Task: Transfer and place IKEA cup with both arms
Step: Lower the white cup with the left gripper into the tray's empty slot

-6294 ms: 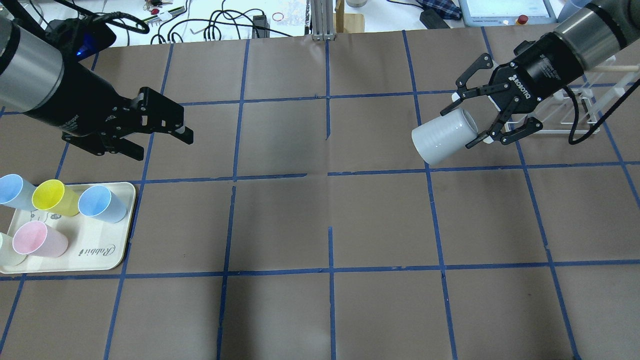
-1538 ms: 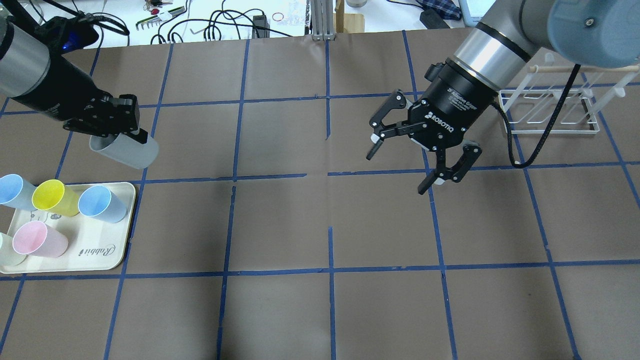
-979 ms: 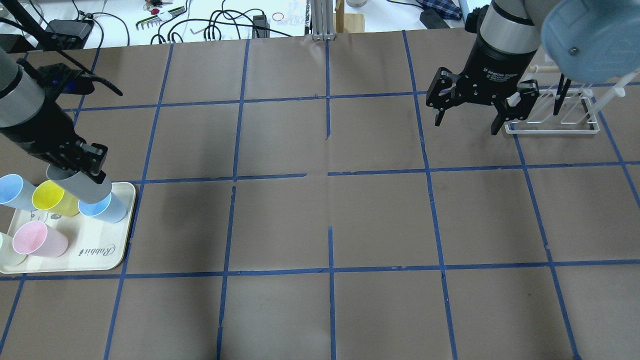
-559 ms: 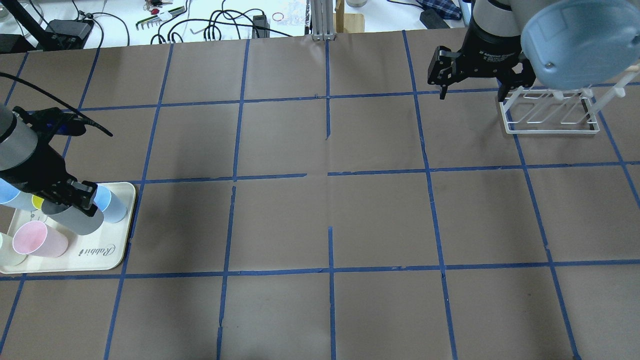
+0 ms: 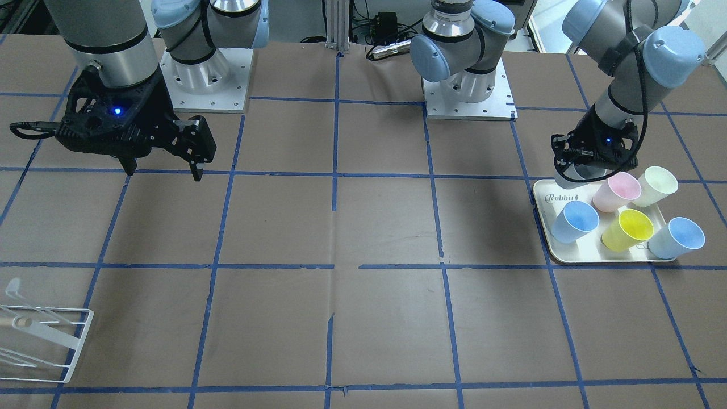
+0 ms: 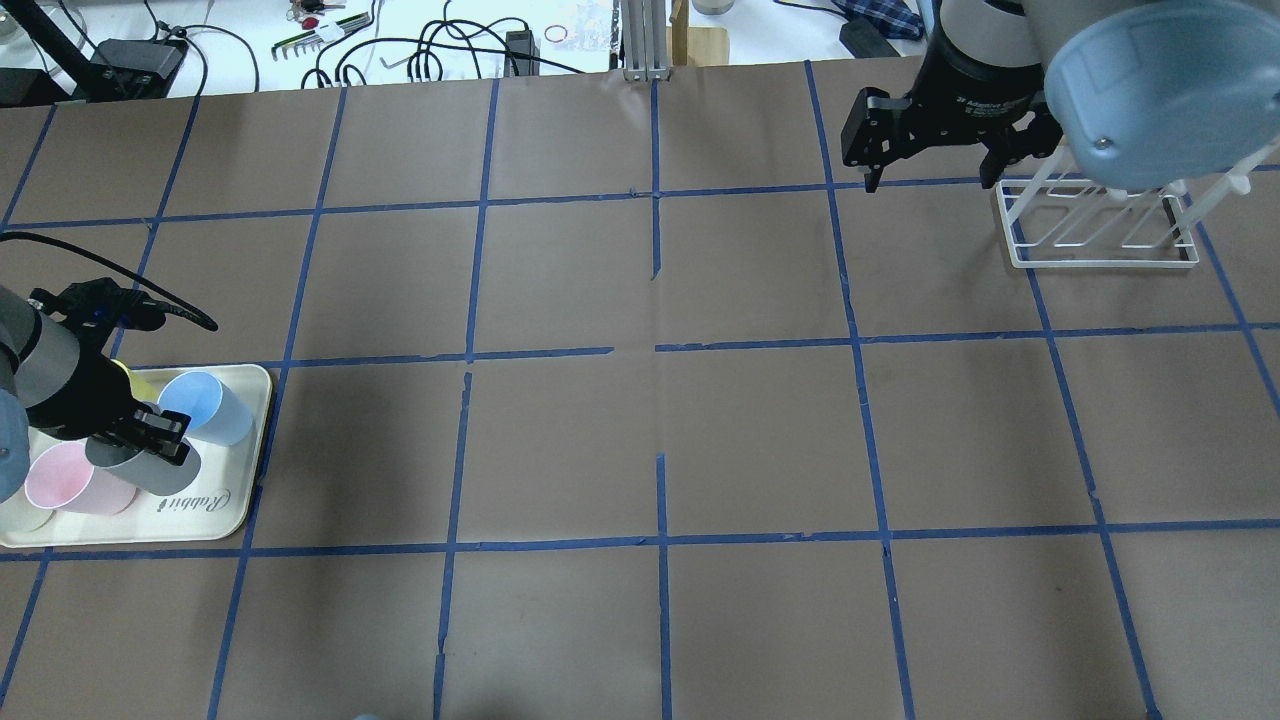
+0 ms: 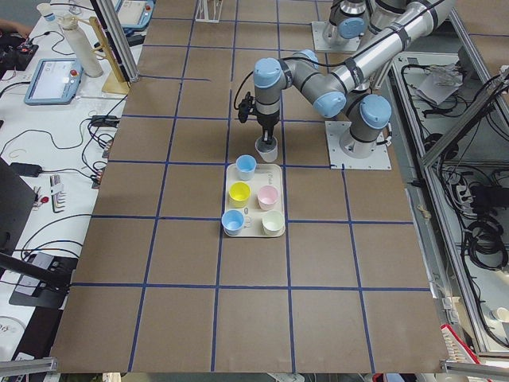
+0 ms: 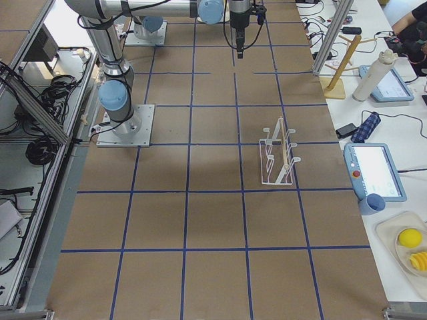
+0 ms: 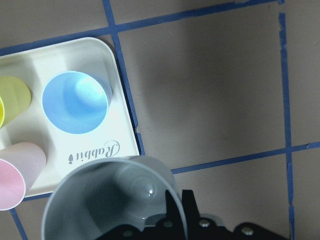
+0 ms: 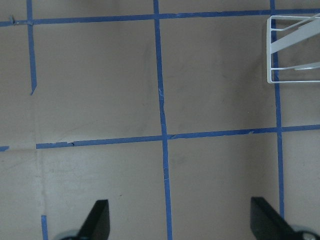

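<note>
Grey plastic cup (image 9: 107,197), judged light, smooth, flexible, best pinched across its rim wall, as the left gripper (image 6: 152,437) clamps it over the tray (image 6: 262,440); right gripper (image 6: 930,178) spread, empty.

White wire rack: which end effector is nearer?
Right. The right end effector hovers beside the rack; the left end effector is across the table, gripping the IKEA cup.
</note>
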